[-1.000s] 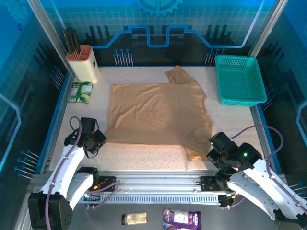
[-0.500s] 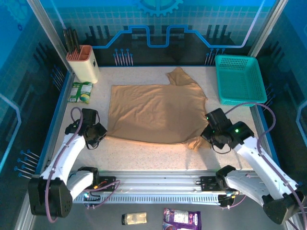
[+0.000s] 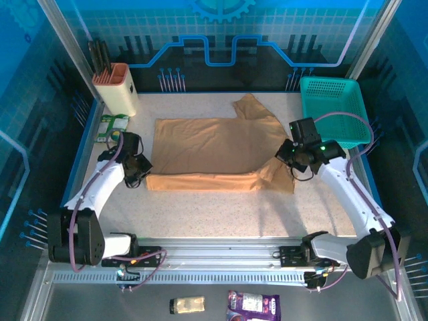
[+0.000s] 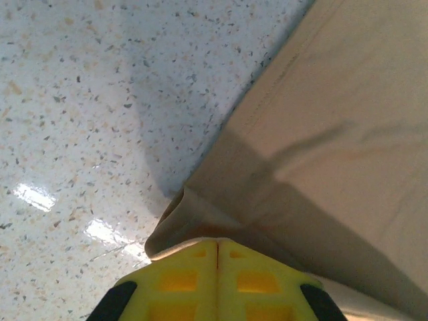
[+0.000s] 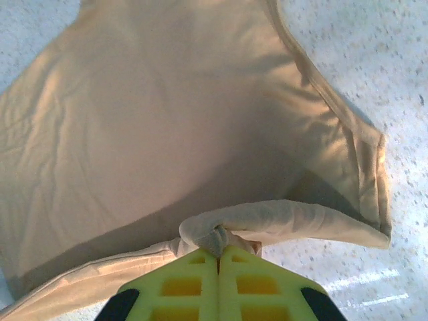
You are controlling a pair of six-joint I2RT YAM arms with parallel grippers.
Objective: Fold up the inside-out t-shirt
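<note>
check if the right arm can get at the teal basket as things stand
Probably yes: the basket sits just beside the right claw with nothing between them. But that claw is shut on the shirt edge, so it would have to let go first.

Speckled white table (image 3: 200, 214), glossy with glare patches. Blue patterned wall panels (image 3: 281, 27) behind it; aluminium rail (image 3: 221, 261) along its near edge.

A teal basket (image 3: 332, 110) sits far right, a knife block (image 3: 118, 90) far left beside a green packet (image 3: 112, 128).
</note>
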